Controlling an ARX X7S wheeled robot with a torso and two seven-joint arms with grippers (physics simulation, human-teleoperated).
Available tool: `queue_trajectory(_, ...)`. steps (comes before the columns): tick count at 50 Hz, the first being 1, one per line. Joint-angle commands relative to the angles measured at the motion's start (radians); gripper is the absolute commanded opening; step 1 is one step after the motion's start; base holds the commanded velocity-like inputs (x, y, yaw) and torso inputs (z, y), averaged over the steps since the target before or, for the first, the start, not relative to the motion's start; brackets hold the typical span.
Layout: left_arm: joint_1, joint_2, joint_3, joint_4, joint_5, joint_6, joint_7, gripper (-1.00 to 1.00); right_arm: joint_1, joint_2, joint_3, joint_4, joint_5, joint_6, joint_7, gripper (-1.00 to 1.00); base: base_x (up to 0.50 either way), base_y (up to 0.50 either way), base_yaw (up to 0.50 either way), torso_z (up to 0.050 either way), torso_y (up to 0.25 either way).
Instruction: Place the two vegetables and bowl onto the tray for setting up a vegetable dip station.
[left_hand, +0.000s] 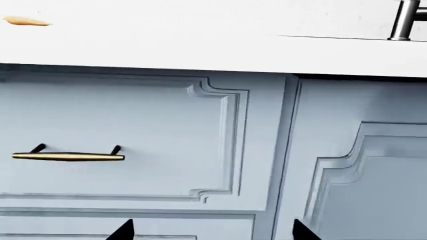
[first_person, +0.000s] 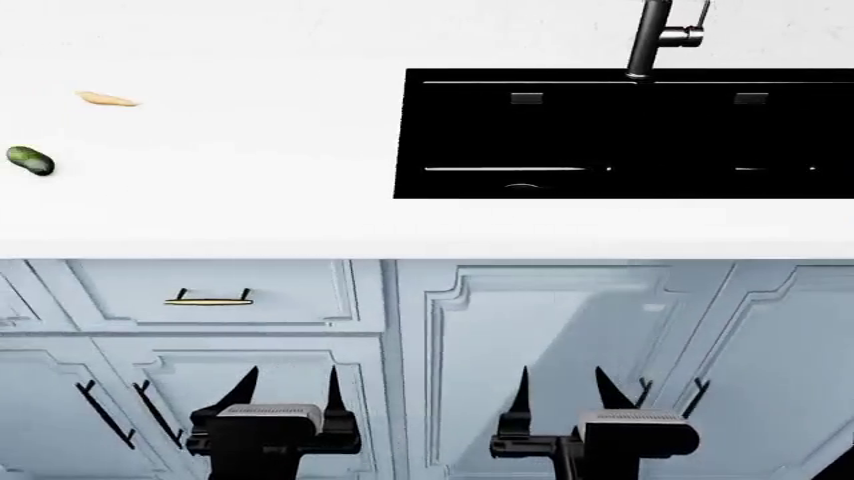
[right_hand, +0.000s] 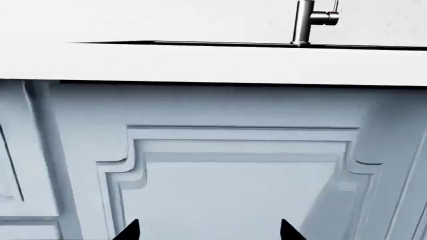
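1. A white countertop (first_person: 240, 190) is stretching across the head view, with pale blue cabinet fronts (first_person: 561, 340) standing below it.
2. A black sink (first_person: 627, 135) is sitting sunk into the counter's right part, and a dark metal faucet (first_person: 651, 40) is rising behind it.
3. The carrot (first_person: 107, 99), small and pale orange, is lying on the counter far to the left, well apart from the sink.
4. The cucumber (first_person: 30, 160), dark green and bumpy, is lying near the carrot, closer to the counter's front edge and almost at the left border of the view.
5. The bowl and tray are not showing in any view.
6. The left gripper (first_person: 286, 388) is hanging low in front of the cabinets, its two black fingers standing spread apart and holding nothing.
7. The right gripper (first_person: 567, 388) is hanging beside it at the same height, fingers likewise spread and empty.
8. A brass drawer handle (first_person: 208, 298) is showing on the drawer above the left gripper.
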Motion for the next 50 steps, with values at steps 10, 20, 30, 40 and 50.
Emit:
queue_trajectory(10,-0.005,-0.009,0.018,-0.015,-0.008,0.007,-0.016,1.00,0.005,0.010,-0.015,0.023,0.016,-0.014,0.015,1.00,0.00,0.50,0.00,0.000,0.000)
queue_trajectory(20,0.001,-0.014,0.026,-0.012,-0.012,0.013,-0.023,1.00,0.000,0.016,-0.022,0.024,0.019,-0.021,0.023,1.00,0.00,0.50,0.00,0.000,0.000)
queue_trajectory(30,0.003,-0.019,0.035,-0.008,-0.014,0.014,-0.029,1.00,-0.004,0.021,-0.026,0.024,0.026,-0.027,0.032,1.00,0.00,0.50,0.00,0.000,0.000)
queue_trajectory(40,0.003,-0.026,0.044,-0.007,-0.014,0.015,-0.035,1.00,0.002,0.026,-0.036,0.024,0.032,-0.026,0.034,1.00,0.00,0.50,0.00,0.000,0.000)
queue_trajectory(50,0.000,-0.030,0.047,-0.013,-0.019,0.018,-0.042,1.00,0.005,0.029,-0.042,0.030,0.036,-0.027,0.042,1.00,0.00,0.50,0.00,0.000,0.000)
